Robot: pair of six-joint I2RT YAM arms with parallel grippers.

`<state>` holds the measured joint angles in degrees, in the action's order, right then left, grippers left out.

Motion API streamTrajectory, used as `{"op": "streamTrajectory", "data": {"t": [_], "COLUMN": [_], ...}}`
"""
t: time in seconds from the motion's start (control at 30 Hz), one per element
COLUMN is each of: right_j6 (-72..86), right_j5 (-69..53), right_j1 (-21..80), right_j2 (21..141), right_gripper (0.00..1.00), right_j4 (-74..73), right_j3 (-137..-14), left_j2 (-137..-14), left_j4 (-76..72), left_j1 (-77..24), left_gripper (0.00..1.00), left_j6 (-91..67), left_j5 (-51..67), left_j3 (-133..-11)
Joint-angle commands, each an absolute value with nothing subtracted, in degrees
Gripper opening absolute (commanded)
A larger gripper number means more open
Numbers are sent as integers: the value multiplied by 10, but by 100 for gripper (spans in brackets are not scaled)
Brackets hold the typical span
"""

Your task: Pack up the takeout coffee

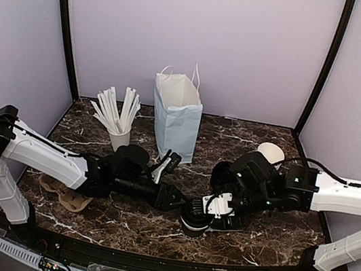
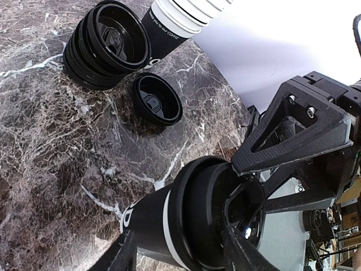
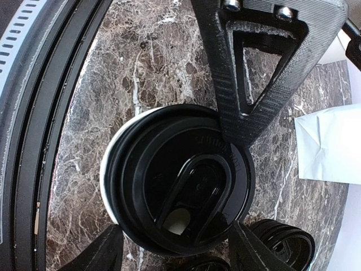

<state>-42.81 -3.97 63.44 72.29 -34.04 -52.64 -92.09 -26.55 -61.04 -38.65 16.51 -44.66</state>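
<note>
The takeout coffee, a dark paper cup with a black lid, stands on the marble near the front edge between both arms. In the left wrist view the cup fills the gap of my left gripper, one finger along its dark side, the other across the lid. From above, my right gripper flanks the lid, both fingers against its rim. The left arm's finger overlaps the lid's far edge. In the top view my left gripper and right gripper meet at the cup.
An open pale paper bag stands behind the arms. A cup of white straws is to its left. A stack of black lids, one loose lid and stacked lidless cups sit nearby. A cardboard carrier lies front left.
</note>
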Motion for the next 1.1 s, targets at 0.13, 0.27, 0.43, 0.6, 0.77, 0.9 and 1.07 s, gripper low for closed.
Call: {"op": "streamTrajectory", "data": {"t": [0.13, 0.27, 0.43, 0.6, 0.77, 0.9, 1.07], "right_j6": [-424, -417, -403, -390, -381, -374, -373], "right_j5": [5, -15, -36, -88, -113, -156, -226], "right_j1": [658, 657, 643, 606, 574, 556, 536], "right_j2": [694, 672, 652, 634, 631, 659, 718], "right_gripper": [71, 74, 77, 78, 77, 73, 74], "right_j4": [-314, -334, -359, -390, -377, -370, -399], "right_j3": [-499, -508, -523, -544, -547, -568, -625], "left_j2": [-922, -914, -867, -789, -757, -811, -882], "left_j4": [-233, -224, -211, -179, -197, -237, -372], "left_j1": [-613, -613, -615, -629, -686, -748, -770], "left_gripper": [54, 54, 57, 58, 57, 56, 56], "left_j6": [-379, -371, -342, -331, -327, -327, -366], "left_j5": [172, 172, 136, 83, 39, 14, -36], "left_j3": [-450, -456, -447, -394, -328, -325, -320]}}
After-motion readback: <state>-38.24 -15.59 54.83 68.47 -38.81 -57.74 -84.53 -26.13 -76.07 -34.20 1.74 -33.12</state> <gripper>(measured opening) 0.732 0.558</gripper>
